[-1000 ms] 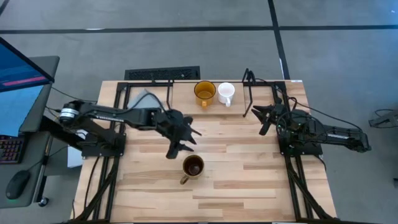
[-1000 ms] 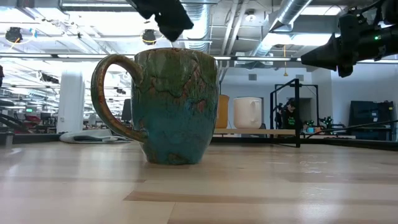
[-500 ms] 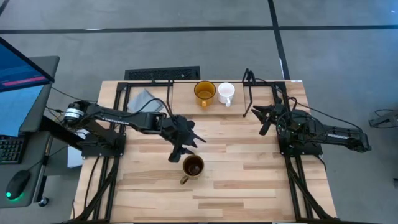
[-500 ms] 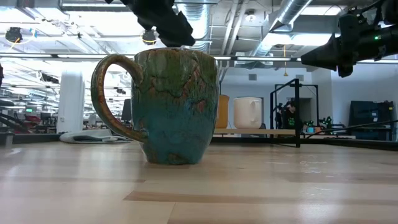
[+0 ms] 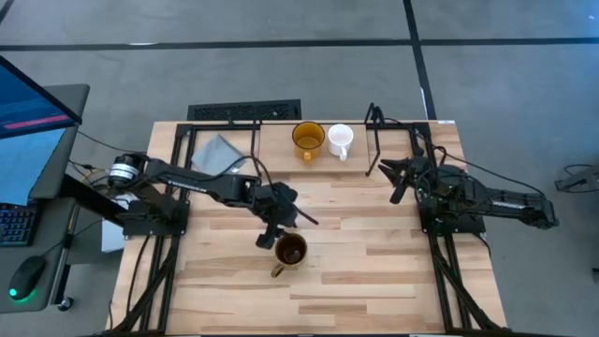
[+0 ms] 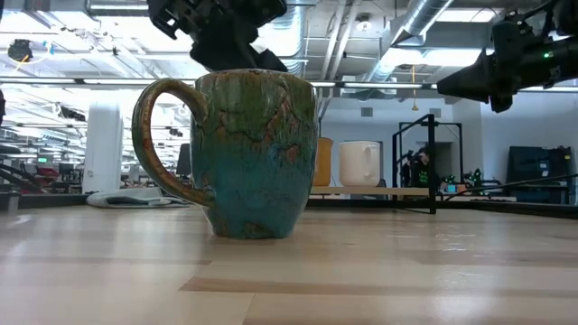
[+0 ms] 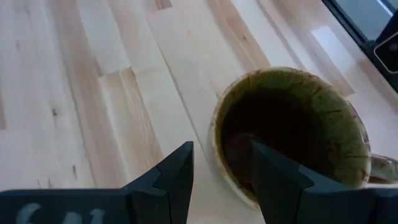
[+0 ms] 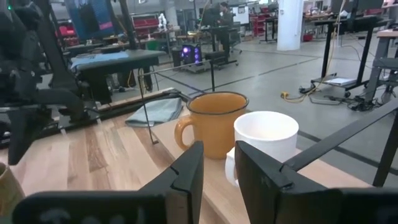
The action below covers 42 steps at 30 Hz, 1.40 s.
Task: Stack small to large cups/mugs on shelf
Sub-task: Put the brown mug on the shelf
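teal-green glazed ceramic mug [image 5: 290, 252] is standing upright on the wooden tabletop [image 5: 374, 262], the left gripper [image 7: 219, 177] hovering over its rim with fingers [image 7: 177, 177] released; the right gripper [image 8: 216, 168] is waiting, parted, facing the yellow-orange mug [image 8: 213, 123] and white mug [image 8: 264, 144].

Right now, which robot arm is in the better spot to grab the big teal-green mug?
The left arm. Its tool hangs open right over the rim of the teal-green mug, one finger on each side of the wall. The right tool waits farther off, near the shelf.
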### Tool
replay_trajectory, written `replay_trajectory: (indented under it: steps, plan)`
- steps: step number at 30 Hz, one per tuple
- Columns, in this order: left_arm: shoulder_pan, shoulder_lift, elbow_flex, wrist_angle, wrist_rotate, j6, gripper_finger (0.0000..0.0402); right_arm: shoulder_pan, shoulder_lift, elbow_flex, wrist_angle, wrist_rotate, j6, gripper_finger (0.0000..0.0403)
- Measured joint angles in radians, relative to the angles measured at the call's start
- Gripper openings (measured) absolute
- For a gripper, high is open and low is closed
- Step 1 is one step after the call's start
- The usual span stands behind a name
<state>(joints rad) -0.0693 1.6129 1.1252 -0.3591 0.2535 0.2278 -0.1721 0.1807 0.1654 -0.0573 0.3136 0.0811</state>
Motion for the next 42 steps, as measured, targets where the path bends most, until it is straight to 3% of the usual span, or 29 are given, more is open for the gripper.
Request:
replay_trajectory:
  steps: [27, 42]
  plan:
    - [-0.036, 0.124, 0.033, 0.042, -0.039, 0.018, 0.0138, 0.001, 0.003, -0.002, -0.054, -0.002, 0.007, 0.0113]
    - [-0.036, 0.123, 0.047, 0.027, -0.049, 0.015, 0.0023, 0.001, 0.003, -0.002, -0.084, -0.002, 0.000, 0.0113]
